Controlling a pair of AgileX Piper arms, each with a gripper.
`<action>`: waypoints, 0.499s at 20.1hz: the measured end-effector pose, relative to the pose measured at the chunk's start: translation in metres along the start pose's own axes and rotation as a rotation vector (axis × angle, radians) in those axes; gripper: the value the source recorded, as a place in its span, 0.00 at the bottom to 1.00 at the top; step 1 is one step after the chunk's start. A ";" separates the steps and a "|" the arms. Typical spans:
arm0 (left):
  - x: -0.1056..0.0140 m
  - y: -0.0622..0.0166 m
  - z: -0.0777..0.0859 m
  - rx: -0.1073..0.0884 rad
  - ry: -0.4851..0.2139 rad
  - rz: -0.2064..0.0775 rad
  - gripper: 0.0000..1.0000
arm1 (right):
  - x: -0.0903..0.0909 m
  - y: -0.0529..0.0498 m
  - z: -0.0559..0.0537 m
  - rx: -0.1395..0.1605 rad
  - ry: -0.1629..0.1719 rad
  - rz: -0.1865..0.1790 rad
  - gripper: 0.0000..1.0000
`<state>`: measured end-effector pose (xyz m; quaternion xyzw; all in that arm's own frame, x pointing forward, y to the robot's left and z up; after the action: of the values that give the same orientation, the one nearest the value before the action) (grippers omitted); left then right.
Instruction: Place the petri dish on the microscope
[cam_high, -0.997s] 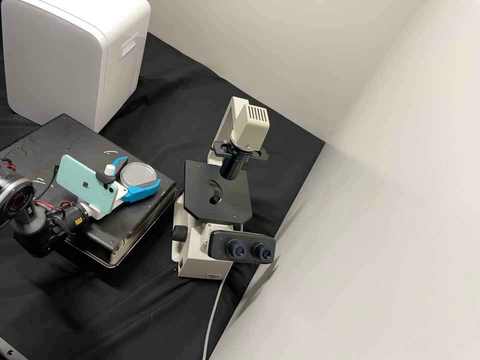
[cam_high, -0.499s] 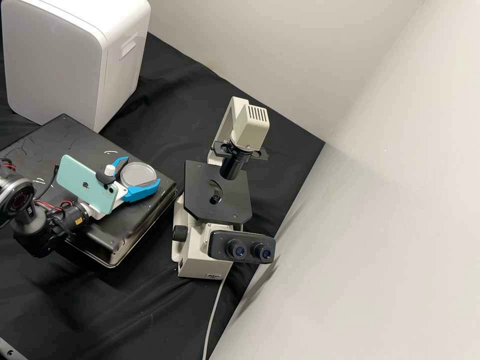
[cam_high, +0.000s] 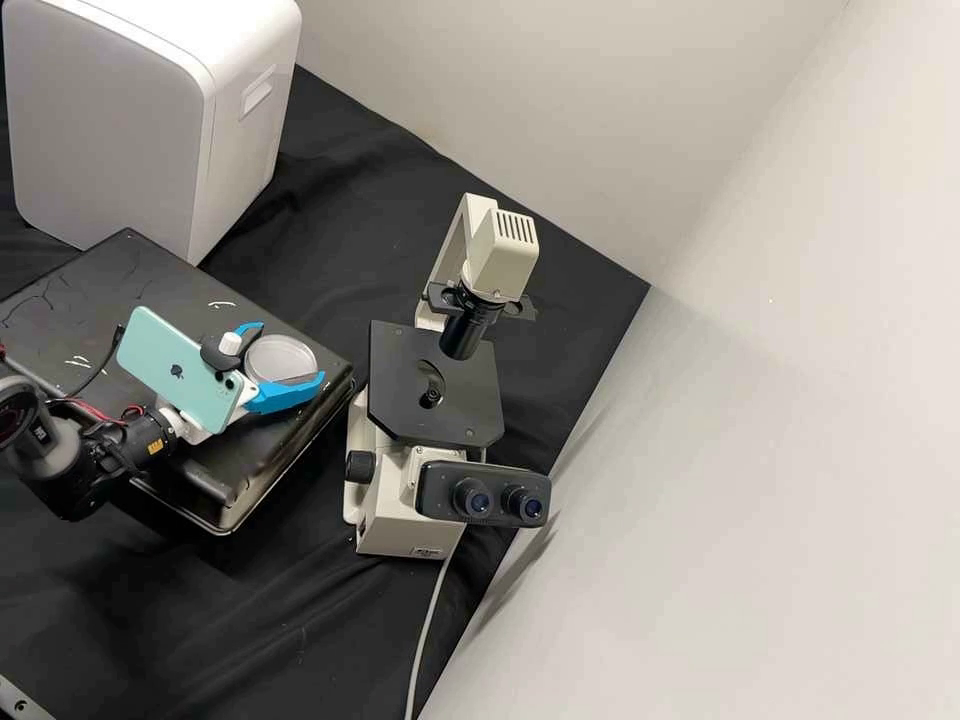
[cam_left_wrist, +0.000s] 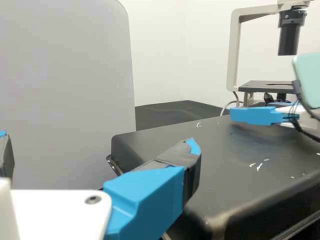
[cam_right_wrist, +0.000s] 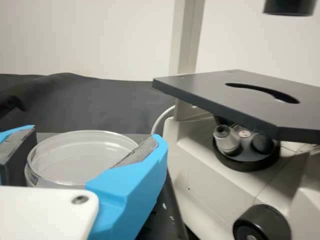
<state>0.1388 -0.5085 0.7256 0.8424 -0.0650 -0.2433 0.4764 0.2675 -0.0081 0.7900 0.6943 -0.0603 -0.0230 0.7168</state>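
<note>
The dish (cam_right_wrist: 80, 156) (cam_high: 276, 362) is clamped between the blue fingers (cam_right_wrist: 132, 187) of my right gripper (cam_right_wrist: 90, 139) (cam_high: 286, 353). Its near rim is hidden behind one finger and the gripper's white body, so I cannot tell whether it touches the black box (cam_high: 100, 290) under it. It sits just beside the microscope (cam_high: 400, 500), lower than the stage (cam_right_wrist: 240, 102) and not on it. My left gripper (cam_left_wrist: 97, 142) is spread wide and holds nothing, across the box from the microscope, with one finger cut off at the edge.
</note>
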 end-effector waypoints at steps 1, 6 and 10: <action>0.000 0.0000 0.000 0.000 0.000 0.000 1.00 | -0.002 0.003 -0.001 0.004 0.003 0.006 0.00; 0.000 0.0000 0.000 0.000 0.000 0.000 1.00 | -0.008 0.016 -0.004 0.008 0.015 0.046 0.00; 0.000 0.0000 0.000 0.000 0.000 0.000 1.00 | -0.014 0.022 -0.005 0.007 0.023 0.060 0.00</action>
<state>0.1388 -0.5085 0.7256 0.8424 -0.0650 -0.2433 0.4764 0.2532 -0.0010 0.8114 0.6947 -0.0729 0.0069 0.7155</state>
